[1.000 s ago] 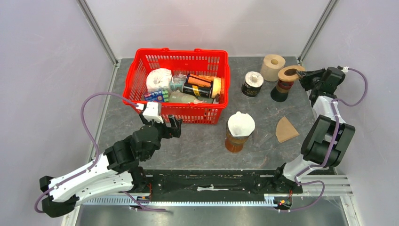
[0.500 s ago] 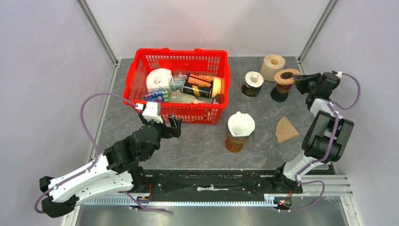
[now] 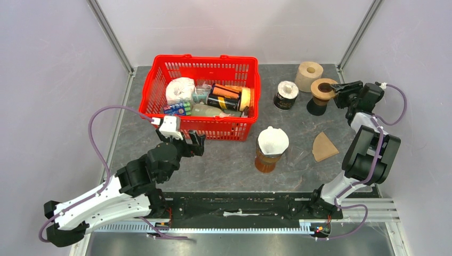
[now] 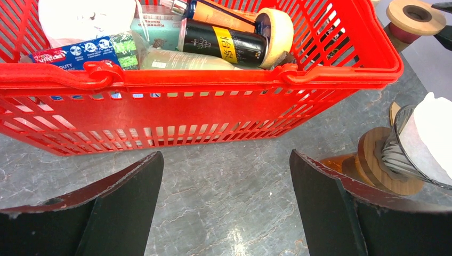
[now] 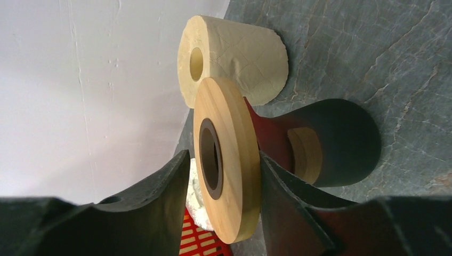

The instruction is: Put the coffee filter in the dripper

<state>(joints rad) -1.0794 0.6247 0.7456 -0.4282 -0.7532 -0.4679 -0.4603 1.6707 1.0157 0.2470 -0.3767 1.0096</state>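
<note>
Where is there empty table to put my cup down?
Bare table lies in front of the red basket, between the left gripper and the dripper. There's a narrower gap between basket and tin. The back right corner is crowded: paper roll, tin, wooden stand, right gripper.

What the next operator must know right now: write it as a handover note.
The left hand is open and empty, low in front of the red basket.
The right hand is shut on the wooden ring atop the dark stand, far right.
The glass dripper stands at centre with a white filter already in it.
The brown filter lies flat on the table right of it, in no hand.
Done: the dripper looks loaded.
Left: probably release the ring; check whether the brown filter is wanted.
</note>
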